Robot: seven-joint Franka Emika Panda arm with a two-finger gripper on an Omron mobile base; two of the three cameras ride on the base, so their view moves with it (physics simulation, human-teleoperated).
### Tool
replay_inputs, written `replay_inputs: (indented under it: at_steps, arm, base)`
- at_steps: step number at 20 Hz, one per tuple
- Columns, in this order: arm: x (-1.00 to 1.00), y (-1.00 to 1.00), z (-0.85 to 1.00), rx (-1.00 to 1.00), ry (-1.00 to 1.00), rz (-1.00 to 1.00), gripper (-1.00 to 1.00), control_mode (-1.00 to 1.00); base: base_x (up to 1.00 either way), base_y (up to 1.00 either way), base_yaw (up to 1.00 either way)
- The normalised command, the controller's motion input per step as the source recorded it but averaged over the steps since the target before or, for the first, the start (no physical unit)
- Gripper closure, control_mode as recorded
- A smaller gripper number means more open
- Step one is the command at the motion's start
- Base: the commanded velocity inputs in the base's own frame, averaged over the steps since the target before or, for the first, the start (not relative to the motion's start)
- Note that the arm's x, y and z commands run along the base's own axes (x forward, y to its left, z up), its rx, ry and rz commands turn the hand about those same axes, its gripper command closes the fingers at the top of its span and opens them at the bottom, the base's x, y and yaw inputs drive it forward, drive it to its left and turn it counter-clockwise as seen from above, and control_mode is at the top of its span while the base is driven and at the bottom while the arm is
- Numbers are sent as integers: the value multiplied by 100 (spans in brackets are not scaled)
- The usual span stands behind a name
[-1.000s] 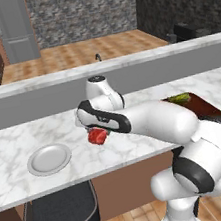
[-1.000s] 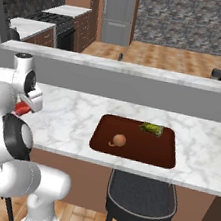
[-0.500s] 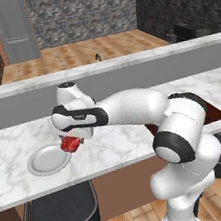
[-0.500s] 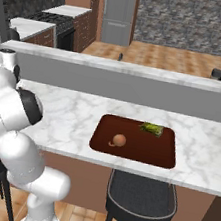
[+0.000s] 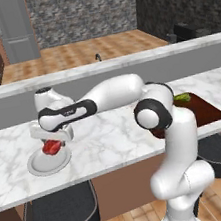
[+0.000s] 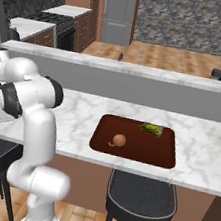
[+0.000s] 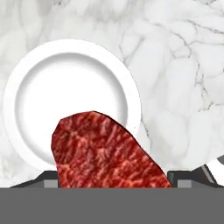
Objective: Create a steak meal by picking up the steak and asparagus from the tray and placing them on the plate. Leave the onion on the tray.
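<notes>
Pincer: we saw the pincer (image 5: 51, 144) clenched on the steak (image 5: 51, 146), hanging just above the plate (image 5: 44, 166).
Steak: in the hand view it covered the plate's near rim; touching or not, we could not tell.
Plate: on the marble table (image 5: 107, 138), well apart from the tray (image 6: 133, 140).
Tray: it carried the onion (image 6: 119, 140) and, by its far rim, the asparagus (image 6: 151, 128).
</notes>
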Motion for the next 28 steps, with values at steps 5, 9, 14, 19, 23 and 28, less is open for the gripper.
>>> replay_inputs:
  at_steps: [5, 9, 14, 19, 23, 28]
  arm:
    - [28, 38, -29, -7, 0, 0, 100, -100]
    - [26, 25, -40, -5, 0, 0, 100, -100]
    - [23, 5, -41, -2, 0, 0, 100, -100]
    - [7, -5, -38, 0, 0, 0, 100, -100]
    - [0, -17, -30, 0, -4, 0, 100, -100]
    - [0, -19, -28, 0, -6, 0, 100, -100]
  base:
    - [0, 0, 0]
    - [0, 0, 0]
    - [0, 0, 0]
    - [0, 0, 0]
    - [0, 0, 0]
    - [0, 0, 0]
